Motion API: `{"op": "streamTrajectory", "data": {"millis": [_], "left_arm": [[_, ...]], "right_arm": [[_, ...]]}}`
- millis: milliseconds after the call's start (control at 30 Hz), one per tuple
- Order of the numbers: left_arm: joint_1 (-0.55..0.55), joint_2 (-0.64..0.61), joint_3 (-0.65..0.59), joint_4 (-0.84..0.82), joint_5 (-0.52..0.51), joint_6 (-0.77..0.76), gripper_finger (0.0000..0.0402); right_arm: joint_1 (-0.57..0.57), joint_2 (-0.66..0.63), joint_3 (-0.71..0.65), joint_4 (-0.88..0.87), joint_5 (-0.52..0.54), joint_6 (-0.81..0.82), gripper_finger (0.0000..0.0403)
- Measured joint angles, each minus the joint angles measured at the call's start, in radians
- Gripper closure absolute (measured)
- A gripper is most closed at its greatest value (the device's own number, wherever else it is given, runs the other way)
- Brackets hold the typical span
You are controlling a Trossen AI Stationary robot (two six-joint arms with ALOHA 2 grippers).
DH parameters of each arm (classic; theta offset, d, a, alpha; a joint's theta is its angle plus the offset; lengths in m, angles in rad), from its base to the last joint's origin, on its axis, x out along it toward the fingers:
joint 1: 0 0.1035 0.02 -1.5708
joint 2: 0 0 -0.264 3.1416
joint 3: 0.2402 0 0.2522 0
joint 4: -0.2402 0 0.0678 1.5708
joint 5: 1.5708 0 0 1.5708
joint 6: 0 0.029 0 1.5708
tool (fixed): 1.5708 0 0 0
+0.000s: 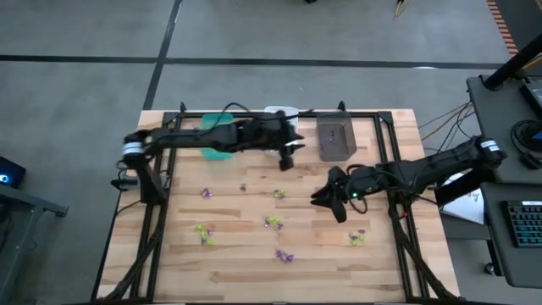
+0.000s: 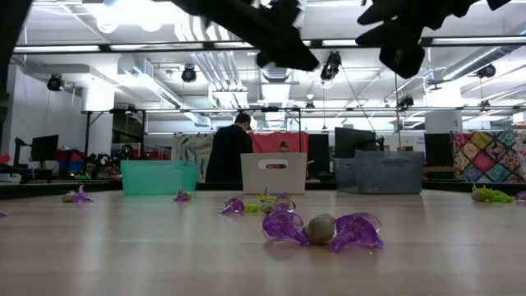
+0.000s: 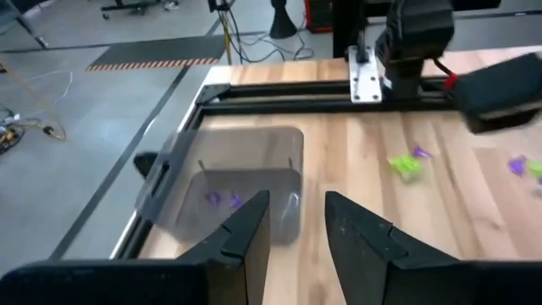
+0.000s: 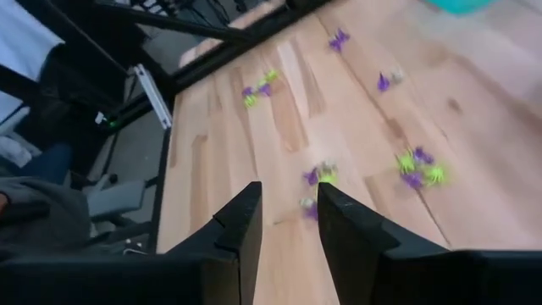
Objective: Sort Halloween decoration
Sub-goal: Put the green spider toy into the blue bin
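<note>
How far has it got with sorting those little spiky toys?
Barely started. A couple of purple trinkets lie in the dark grey bin, near the left pincer, which is open and empty. The right pincer, also empty, hangs over clusters scattered across the table.

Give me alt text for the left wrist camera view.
The left gripper, jaws parted and empty, hangs near a dark grey bin with two purple trinkets inside, at the wooden table's edge. A yellow-green and purple trinket lies on the table beyond.
</note>
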Motion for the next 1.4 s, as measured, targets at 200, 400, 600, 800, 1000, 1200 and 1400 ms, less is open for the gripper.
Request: {"op": "streamTrajectory", "data": {"millis": [200, 400, 600, 800, 1000, 1200, 1400], "left_arm": [[-0.038, -0.218, -0.216, 0.013, -0.001, -0.076, 0.0304], [-0.078, -0.375, -0.392, 0.071, -0.002, -0.189, 0.0304], [-0.105, -0.489, -0.518, 0.078, -0.002, -0.261, 0.0304], [-0.106, -0.564, -0.601, 0.075, -0.003, -0.314, 0.0304], [-0.106, -0.585, -0.624, 0.079, -0.030, -0.322, 0.0304], [-0.106, -0.568, -0.618, 0.093, -0.065, -0.311, 0.0304], [-0.106, -0.549, -0.618, 0.127, -0.065, -0.303, 0.0304]], "right_arm": [[0.000, 0.037, 0.000, -0.040, 0.017, 0.097, 0.0311], [0.000, 0.056, 0.000, -0.126, 0.016, 0.202, 0.0325], [0.000, 0.059, 0.000, -0.304, 0.016, 0.348, 0.0334], [0.000, 0.059, 0.005, -0.481, 0.014, 0.490, 0.0333], [-0.003, 0.063, 0.070, -0.823, 0.019, 0.651, 0.0333], [-0.003, 0.066, 0.088, -1.016, 0.044, 0.763, 0.0333], [-0.003, 0.066, 0.087, -1.028, 0.103, 0.767, 0.0333]]}}
